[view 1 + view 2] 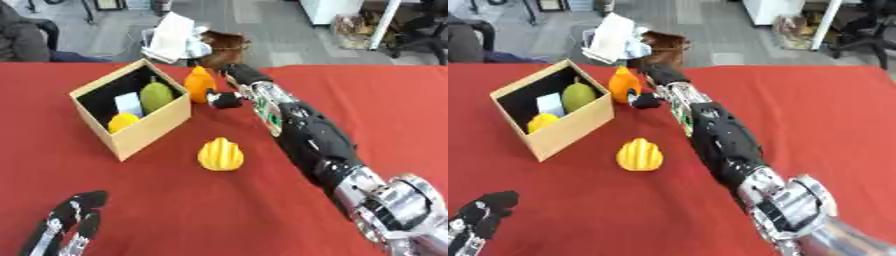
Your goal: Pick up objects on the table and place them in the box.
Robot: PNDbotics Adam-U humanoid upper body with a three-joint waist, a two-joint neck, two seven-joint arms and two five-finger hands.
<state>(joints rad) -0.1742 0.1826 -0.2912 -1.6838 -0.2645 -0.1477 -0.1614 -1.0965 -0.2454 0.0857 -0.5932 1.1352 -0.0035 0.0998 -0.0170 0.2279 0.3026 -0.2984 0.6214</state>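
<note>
Touching the orange fruit [199, 83] beside the box [149, 131], right hand [229, 86], fingers wide open.

We see a red cloth [175, 210] on the table, and white papers [171, 35] beyond its far edge.

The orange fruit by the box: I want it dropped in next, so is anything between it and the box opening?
Nothing visible blocks the way. The orange fruit stands beside the box, by its far right corner, with the right hand at it. Only the box's own wall has to be cleared. The yellow ridged fruit lies nearer, off that path.
</note>
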